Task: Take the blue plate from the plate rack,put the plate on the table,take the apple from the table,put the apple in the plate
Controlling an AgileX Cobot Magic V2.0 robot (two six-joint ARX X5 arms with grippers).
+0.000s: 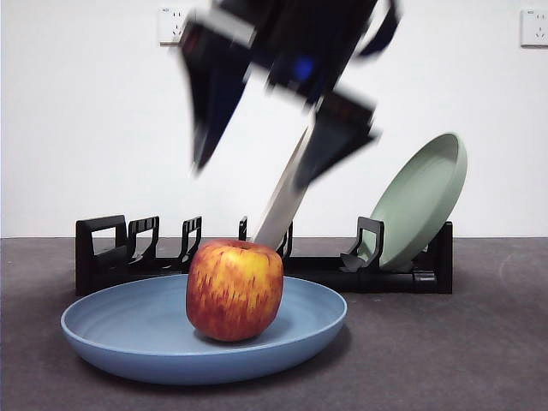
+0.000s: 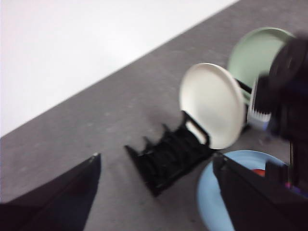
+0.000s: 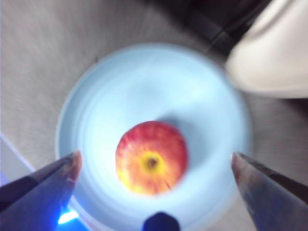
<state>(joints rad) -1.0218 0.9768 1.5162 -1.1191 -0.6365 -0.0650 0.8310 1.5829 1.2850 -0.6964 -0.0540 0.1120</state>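
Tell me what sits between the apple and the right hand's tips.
Nothing: the right hand hangs open above the apple, with only blue plate below, per the right wrist view.

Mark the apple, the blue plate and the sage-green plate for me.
apple [image 1: 235, 289], front view, middle of its red and yellow side.
blue plate [image 1: 128, 330], front view, bare inner floor beside the apple.
sage-green plate [image 1: 419, 201], front view, middle of its face, leaning in the plate rack.

Bare lab: white wall [image 1: 86, 128], sockets [image 1: 171, 26]
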